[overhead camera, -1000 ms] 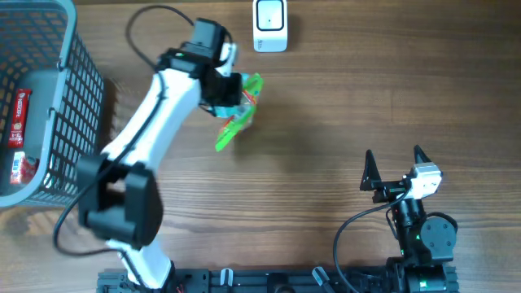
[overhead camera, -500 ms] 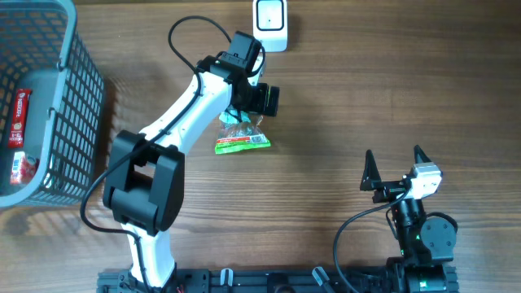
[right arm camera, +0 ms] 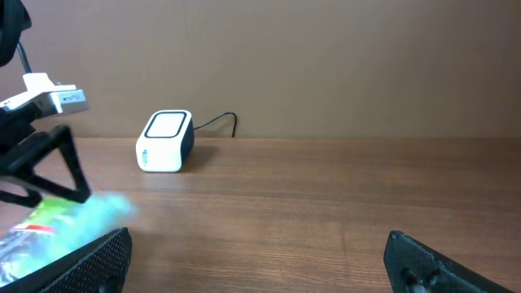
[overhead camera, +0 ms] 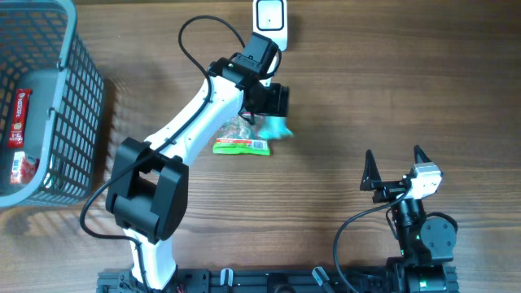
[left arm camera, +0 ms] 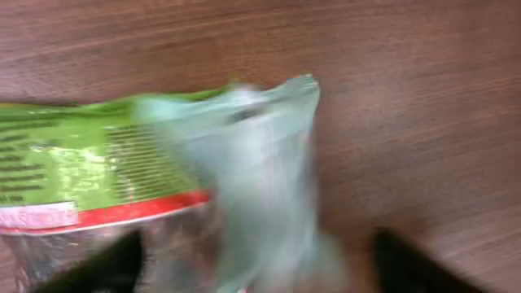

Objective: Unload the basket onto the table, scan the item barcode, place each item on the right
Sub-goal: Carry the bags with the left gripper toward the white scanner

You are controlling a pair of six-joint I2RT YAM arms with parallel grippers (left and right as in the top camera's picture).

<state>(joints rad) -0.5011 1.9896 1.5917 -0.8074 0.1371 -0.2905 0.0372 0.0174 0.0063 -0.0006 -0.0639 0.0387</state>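
The item is a green and clear snack bag [overhead camera: 242,140] lying on the wooden table just below the white scanner [overhead camera: 269,24]. A separate teal packet beside it is blurred. My left gripper [overhead camera: 271,101] hovers over that packet with its jaws wide apart. In the left wrist view the bag [left arm camera: 98,171] fills the lower left of the frame, and the blurred packet passes between the dark fingertips [left arm camera: 106,262] of the left gripper [left arm camera: 260,264] without being pinched. No barcode is readable. My right gripper [overhead camera: 396,163] rests open at the front right, facing the scanner [right arm camera: 165,141] and the bag [right arm camera: 57,220].
A grey wire basket [overhead camera: 77,106] stands at the far left with red packets [overhead camera: 19,118] inside. The scanner's black cable [right arm camera: 220,122] runs behind it. The left arm's cable [overhead camera: 203,28] loops above the arm.
My left arm swung right toward the scanner, its gripper opened and let go of the bag. The bag now lies flat under it. The right arm has not moved.
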